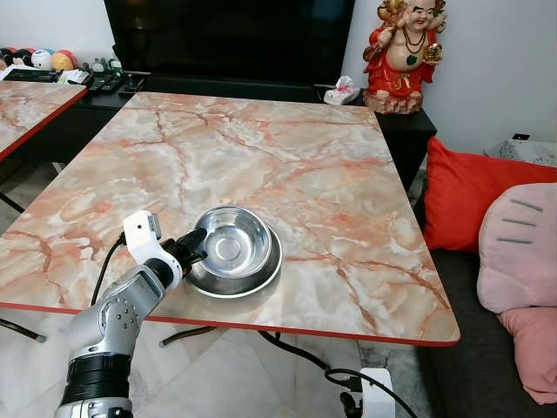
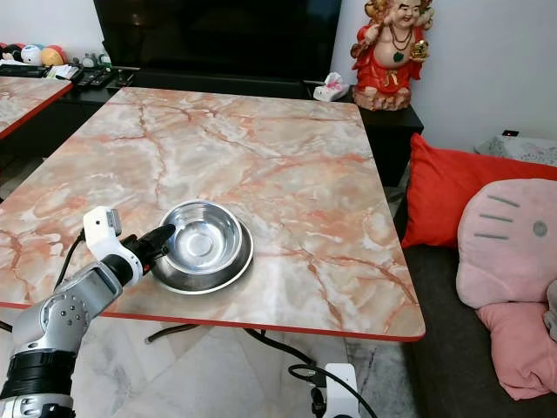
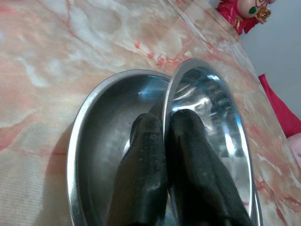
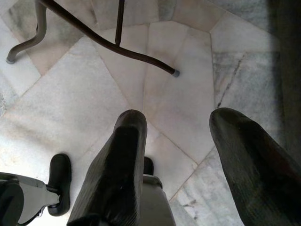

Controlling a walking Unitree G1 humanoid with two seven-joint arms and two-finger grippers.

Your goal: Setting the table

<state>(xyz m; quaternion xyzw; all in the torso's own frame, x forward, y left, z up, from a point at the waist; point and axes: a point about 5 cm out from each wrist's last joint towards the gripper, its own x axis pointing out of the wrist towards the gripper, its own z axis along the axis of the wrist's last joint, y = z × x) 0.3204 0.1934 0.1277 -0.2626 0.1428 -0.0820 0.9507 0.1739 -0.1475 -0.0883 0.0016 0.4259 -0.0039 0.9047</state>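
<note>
Two shiny steel bowls point(image 1: 233, 251) sit nested near the counter's point(image 1: 331, 174) near edge, left of its middle. The inner bowl point(image 3: 207, 117) is tilted inside the wider outer bowl point(image 3: 103, 122), its left rim pinched between the left pincer's point(image 1: 197, 245) closed fingers point(image 3: 146, 160).

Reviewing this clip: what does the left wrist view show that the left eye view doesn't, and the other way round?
Left wrist view alone: the left gripper is shut on the rim of the upper bowl, one finger inside it and one outside, with the lower bowl nested beneath.

Left eye view alone: the bowls sit near the marble table's front edge, with a red statue, a dark TV and cushions around.

Both: the stacked steel bowls, the left gripper and the marble tabletop.
</note>
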